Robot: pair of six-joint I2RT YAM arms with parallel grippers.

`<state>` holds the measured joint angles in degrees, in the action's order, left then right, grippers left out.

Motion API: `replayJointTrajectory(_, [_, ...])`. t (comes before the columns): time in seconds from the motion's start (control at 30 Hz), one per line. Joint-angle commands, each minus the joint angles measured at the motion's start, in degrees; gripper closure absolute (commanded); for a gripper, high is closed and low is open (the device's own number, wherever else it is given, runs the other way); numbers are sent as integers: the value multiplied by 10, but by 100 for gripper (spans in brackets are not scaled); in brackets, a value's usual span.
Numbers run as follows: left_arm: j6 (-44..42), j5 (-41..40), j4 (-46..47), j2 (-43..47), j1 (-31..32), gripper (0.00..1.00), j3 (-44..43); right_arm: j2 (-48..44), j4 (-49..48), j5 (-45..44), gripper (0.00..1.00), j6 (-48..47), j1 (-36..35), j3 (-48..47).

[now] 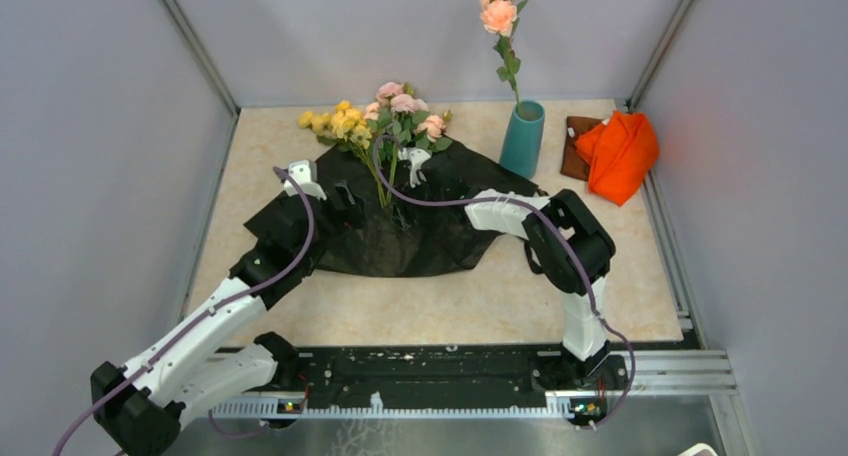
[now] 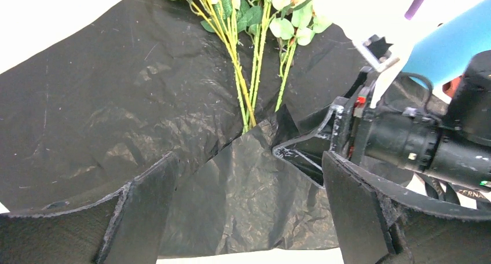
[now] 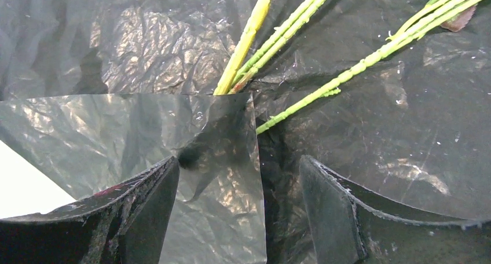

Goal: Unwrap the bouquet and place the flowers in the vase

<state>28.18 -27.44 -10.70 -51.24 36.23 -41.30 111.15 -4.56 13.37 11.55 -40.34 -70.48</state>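
Beige stone-pattern table (image 1: 500, 306), grey walls (image 1: 90, 126). One black wrapping sheet (image 1: 410, 241) lies unfolded at centre (flowers (image 1: 385, 116) on its far half). One vase (image 1: 522, 141), back right, holds one peach rose (image 1: 497, 16). One orange cloth (image 1: 618, 154). Left gripper (image 2: 249, 162) and right gripper (image 3: 238, 162): jaws spread wide over the sheet.

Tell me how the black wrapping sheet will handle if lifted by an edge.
Probably floppy: the wrapping sheet lies crinkled with a flap folded over. Likely slippery, being glossy. The flowers resting on it would likely shift.

The flowers (image 1: 385, 126) are lying on the wrapping sheet (image 1: 420, 241), heads rearward; the vase (image 1: 522, 139) is standing to their right, holding a rose stem (image 1: 500, 21), a cloth (image 1: 618, 154) lying farther right.
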Motion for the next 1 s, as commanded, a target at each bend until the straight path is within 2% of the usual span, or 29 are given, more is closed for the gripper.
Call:
replayJointTrajectory(0.0, [-6, -9, -18, 27, -3, 1, 0, 12, -33, 24, 25, 5, -1, -34])
replayJointTrajectory(0.07, [-8, -12, -24, 34, -3, 1, 0, 5, -38, 23, 30, 6, -6, -30])
replayJointTrajectory(0.1, [-7, -14, -26, 36, -4, 1, -1, 2, -35, 21, 35, 5, -9, -31])
replayJointTrajectory(0.23, [-3, -11, -26, 41, -4, 1, 0, -25, -20, 4, 77, -4, -24, -22])
replayJointTrajectory(0.3, [0, -9, -23, 38, -5, 1, 2, -51, -17, -11, 95, -8, -33, -6])
replayJointTrajectory(0.33, [3, -9, -23, 36, -5, 1, 3, -66, -18, -15, 100, -10, -37, 8])
replayJointTrajectory(0.67, [19, -13, -16, 36, -9, 1, 18, -262, -52, -59, 100, 18, -87, 158])
replayJointTrajectory(0.87, [22, -20, 4, 19, -13, 1, 21, -323, -47, -114, 100, 24, -120, 209])
replayJointTrajectory(0.97, [2, -23, 68, -16, -25, 1, 35, -338, -27, -131, 84, 25, -121, 208])
